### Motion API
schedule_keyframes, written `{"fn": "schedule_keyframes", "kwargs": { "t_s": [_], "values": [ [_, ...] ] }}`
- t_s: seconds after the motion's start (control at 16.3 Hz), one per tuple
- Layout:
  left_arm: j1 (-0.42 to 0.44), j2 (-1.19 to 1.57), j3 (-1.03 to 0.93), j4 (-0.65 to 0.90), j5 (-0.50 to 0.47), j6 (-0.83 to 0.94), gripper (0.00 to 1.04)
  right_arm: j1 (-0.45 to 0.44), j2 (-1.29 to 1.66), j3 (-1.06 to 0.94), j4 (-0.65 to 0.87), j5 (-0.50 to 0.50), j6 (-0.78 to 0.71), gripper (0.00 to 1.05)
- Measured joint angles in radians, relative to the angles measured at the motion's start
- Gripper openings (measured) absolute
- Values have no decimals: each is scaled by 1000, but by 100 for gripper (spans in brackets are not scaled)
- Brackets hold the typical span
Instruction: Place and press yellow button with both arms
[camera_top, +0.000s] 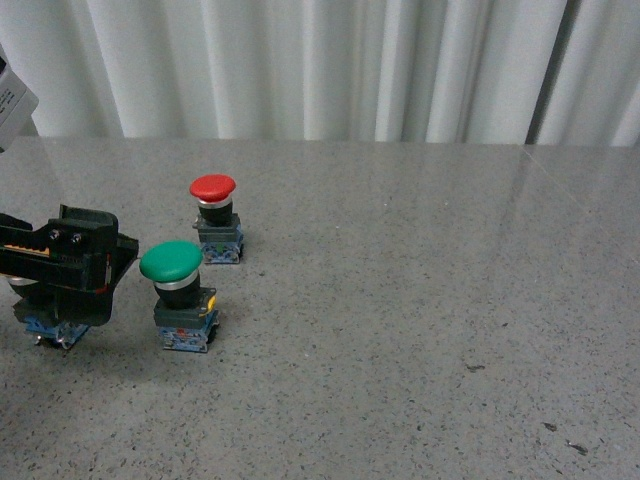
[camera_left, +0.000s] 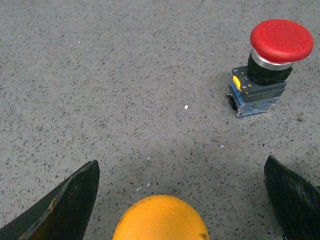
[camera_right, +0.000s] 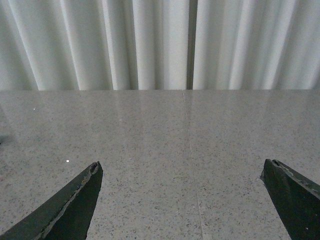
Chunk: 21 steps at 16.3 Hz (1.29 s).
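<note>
The yellow button's cap (camera_left: 160, 220) sits between my left gripper's open fingers (camera_left: 65, 205) in the left wrist view, touching neither. In the front view my left gripper (camera_top: 75, 295) is low at the table's left edge. It hides the yellow cap there, and only a blue base (camera_top: 48, 325) shows under it. My left gripper (camera_left: 181, 161) is open and holds nothing. My right gripper (camera_right: 181, 162) is open and empty over bare table, facing the curtain. It is outside the front view.
A green-capped button (camera_top: 172, 262) stands just right of my left gripper. A red-capped button (camera_top: 213, 188) stands behind it and also shows in the left wrist view (camera_left: 280, 42). The grey speckled table (camera_top: 420, 300) runs to a white curtain (camera_top: 320, 60).
</note>
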Motion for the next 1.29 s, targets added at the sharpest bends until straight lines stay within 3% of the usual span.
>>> {"fn": "schedule_keyframes", "kwargs": {
  "t_s": [0.12, 0.37, 0.43, 0.61, 0.73, 1.04, 1.29],
  "values": [
    [6, 5, -6, 5, -8, 3, 94, 0, 0, 0, 0, 0, 0, 98],
    [17, 0, -24, -1, -24, 23, 52, 0, 0, 0, 0, 0, 0, 98],
    [17, -29, -29, -18, -35, 29, 36, 0, 0, 0, 0, 0, 0, 98],
    [-29, -189, -11, -116, -5, 16, 34, 0, 0, 0, 0, 0, 0, 98],
    [-92, -233, 113, -125, -24, -7, 34, 0, 0, 0, 0, 0, 0, 98],
    [-261, -26, 350, -132, -99, -93, 34, 0, 0, 0, 0, 0, 0, 98],
    [-343, 126, 440, -132, -161, -168, 34, 0, 0, 0, 0, 0, 0, 98]
  ]
}}
